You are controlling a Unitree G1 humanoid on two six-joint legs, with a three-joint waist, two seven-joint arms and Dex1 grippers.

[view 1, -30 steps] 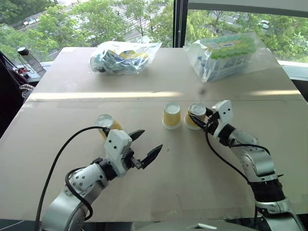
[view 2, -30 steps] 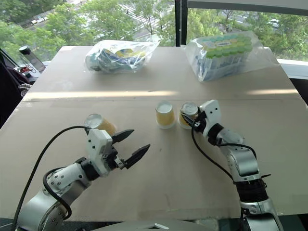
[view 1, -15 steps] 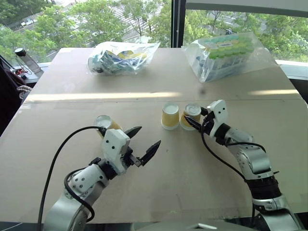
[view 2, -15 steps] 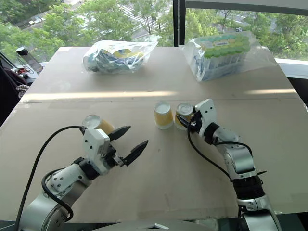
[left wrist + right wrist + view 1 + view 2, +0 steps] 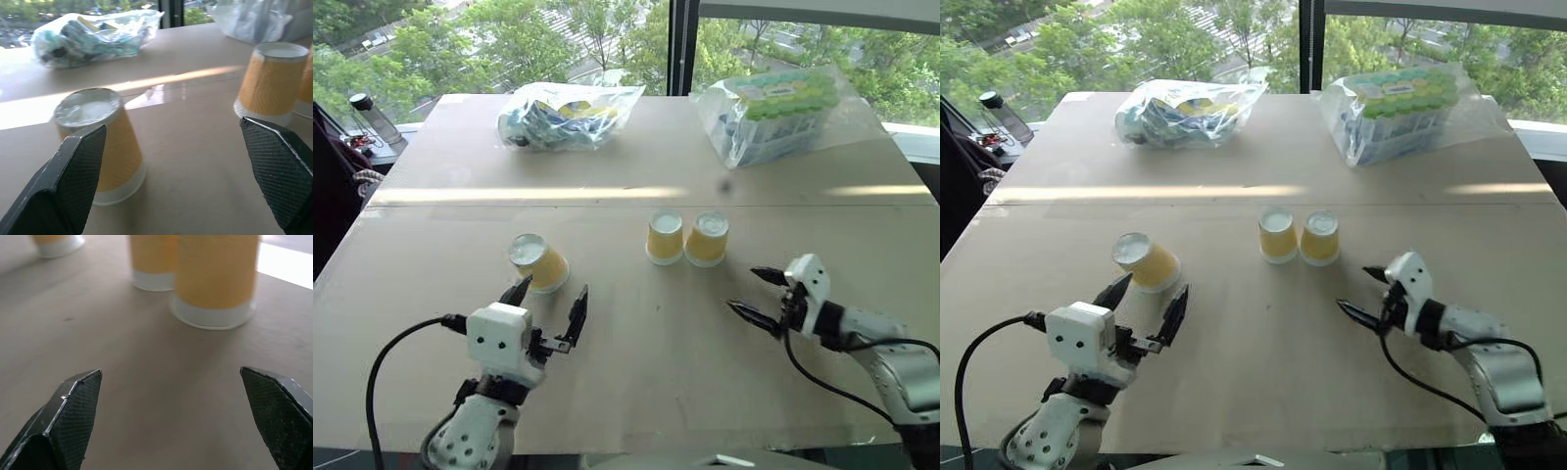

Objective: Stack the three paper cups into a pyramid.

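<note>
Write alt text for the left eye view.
Three upside-down yellow paper cups stand on a tan table: two side by side at the centre, one apart to the left. The open left gripper sits just before the lone cup; the open right gripper hangs empty, near the pair.

My right claw (image 5: pixel 168 416) is spread wide, one black textured fingertip (image 5: pixel 68 418) on each side, with nothing between them but bare brown tabletop (image 5: pixel 146 382). Straight ahead of the gap stands an upside-down yellow-orange cup (image 5: pixel 215 279), its white rim flat on the table and well clear of my fingertips. A second cup (image 5: pixel 152 262) stands just beside it, slightly farther off. Far out past one fingertip sits the white rim of a third cup (image 5: pixel 56 245).
</note>
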